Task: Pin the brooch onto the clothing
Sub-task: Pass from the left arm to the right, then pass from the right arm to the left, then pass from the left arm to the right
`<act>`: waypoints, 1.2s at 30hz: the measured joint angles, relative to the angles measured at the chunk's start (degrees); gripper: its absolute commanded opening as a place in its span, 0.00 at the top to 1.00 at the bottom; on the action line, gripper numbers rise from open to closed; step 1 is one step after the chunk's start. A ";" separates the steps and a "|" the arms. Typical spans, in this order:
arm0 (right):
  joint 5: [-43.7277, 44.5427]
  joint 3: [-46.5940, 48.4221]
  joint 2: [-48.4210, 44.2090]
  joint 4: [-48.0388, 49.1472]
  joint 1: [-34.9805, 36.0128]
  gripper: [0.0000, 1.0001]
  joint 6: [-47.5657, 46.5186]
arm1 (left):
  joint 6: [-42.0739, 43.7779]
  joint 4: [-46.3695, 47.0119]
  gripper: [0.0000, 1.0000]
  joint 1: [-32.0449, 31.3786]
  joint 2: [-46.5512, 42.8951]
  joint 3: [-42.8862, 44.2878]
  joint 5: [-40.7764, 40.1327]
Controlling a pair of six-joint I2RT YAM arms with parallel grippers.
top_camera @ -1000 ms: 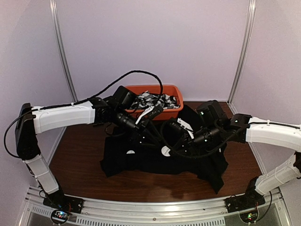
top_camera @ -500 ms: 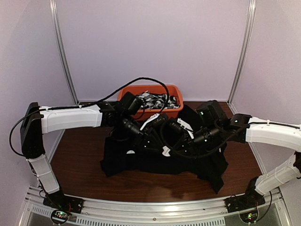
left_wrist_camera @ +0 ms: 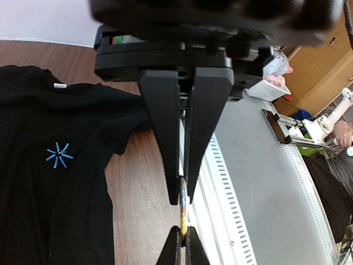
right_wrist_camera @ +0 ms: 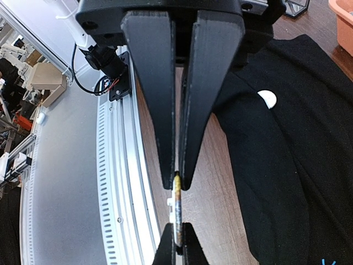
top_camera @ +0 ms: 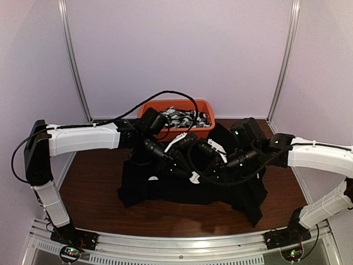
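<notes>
The brown table point(top_camera: 88, 187) fills the lower middle of the top view, and the black shirt point(top_camera: 165, 190) lies spread on it at centre. An orange bin point(top_camera: 198, 101) of patterned fabric sits behind it, at upper centre. Above the shirt's middle the left gripper point(left_wrist_camera: 183, 190) and right gripper point(right_wrist_camera: 176, 179) meet tip to tip. Each is pinched closed on one end of the thin brooch point(right_wrist_camera: 177, 212), seen edge-on. The blue starburst point(left_wrist_camera: 57, 155) shows at left in the left wrist view, with a white tag point(left_wrist_camera: 59, 86) above it.
</notes>
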 measured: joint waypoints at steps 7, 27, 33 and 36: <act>1.31 -0.81 -1.01 0.55 -0.04 1.00 0.22 | -6.27 9.22 1.00 0.00 -1.20 -4.50 -0.02; 9.57 -20.72 -15.45 38.05 -0.79 0.21 13.18 | -30.40 56.39 1.00 -0.22 -7.26 -23.98 -5.60; 11.80 -31.63 -16.81 57.24 -0.83 0.32 19.63 | -36.54 70.66 1.00 -0.33 -7.93 -30.12 -8.33; 12.02 -32.70 -15.63 62.95 -0.83 0.37 21.88 | -39.15 75.93 1.00 -0.33 -7.93 -31.89 -8.98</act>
